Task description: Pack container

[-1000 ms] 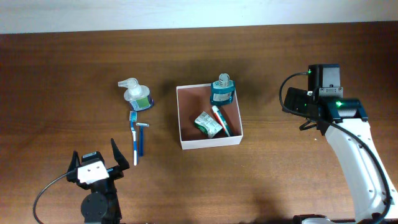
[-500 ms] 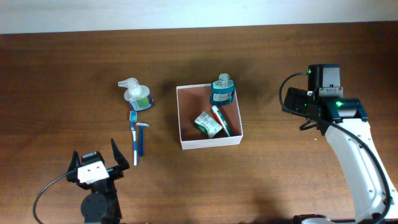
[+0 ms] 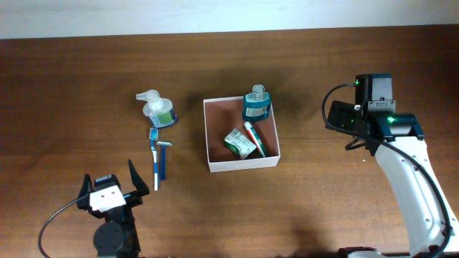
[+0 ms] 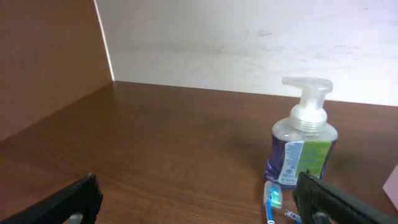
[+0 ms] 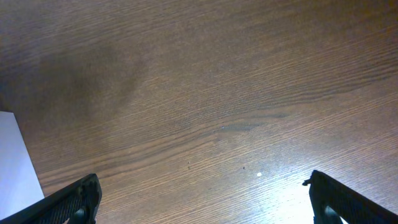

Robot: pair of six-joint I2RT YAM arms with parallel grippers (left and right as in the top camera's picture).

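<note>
Container (image 3: 244,164) is sitting mid-desk; left gripper (image 3: 110,179) is gaping wide by the front edge, right gripper (image 5: 202,185) likewise toward the right edge.

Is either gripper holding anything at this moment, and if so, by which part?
Nothing is held: the left gripper and right gripper are both open and empty.

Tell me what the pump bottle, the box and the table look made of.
Pump bottle: probably clear glossy plastic; purple liquid shows through, and the pump is opaque white. Box: thin matte white walls, likely cardboard or thin plastic; cannot tell which. Table: brown wood grain with a slight sheen; solid wood or laminate is open.
</note>
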